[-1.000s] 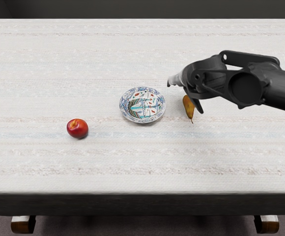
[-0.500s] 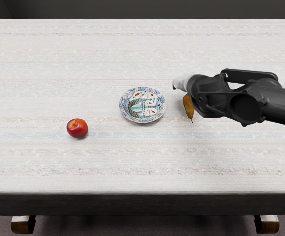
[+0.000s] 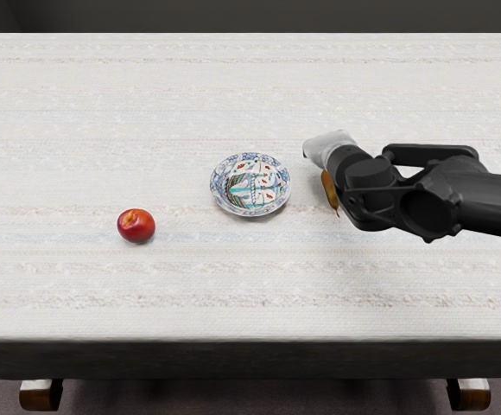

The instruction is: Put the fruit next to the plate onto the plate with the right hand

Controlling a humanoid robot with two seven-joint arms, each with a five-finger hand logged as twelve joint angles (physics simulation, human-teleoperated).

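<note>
White woven cloth covers the table [image 3: 233,86], and on it sits one dish, a small plate [image 3: 217,185] whose whole face shows its blue, red and green painted pattern; both fruits lie on the cloth rather than in it. The pear [image 3: 328,185] is brownish yellow and lies on the table between the plate and the right hand [image 3: 356,178], just beside the plate's rim but apart from it. Its long axis runs from the table's far side toward the near edge, slightly slanted, with the thin stem end pointing to the near edge. The right hand, whose dark arm comes in from the right, is directly against the pear's right side and covers much of it (only a narrow strip and the stem tip show). Whether the hand touches the pear, and whether its fingers are spread or curled, cannot be made out from this angle. A round red fruit [image 3: 136,225] rests well apart from the hand, beyond the plate on its far side.
</note>
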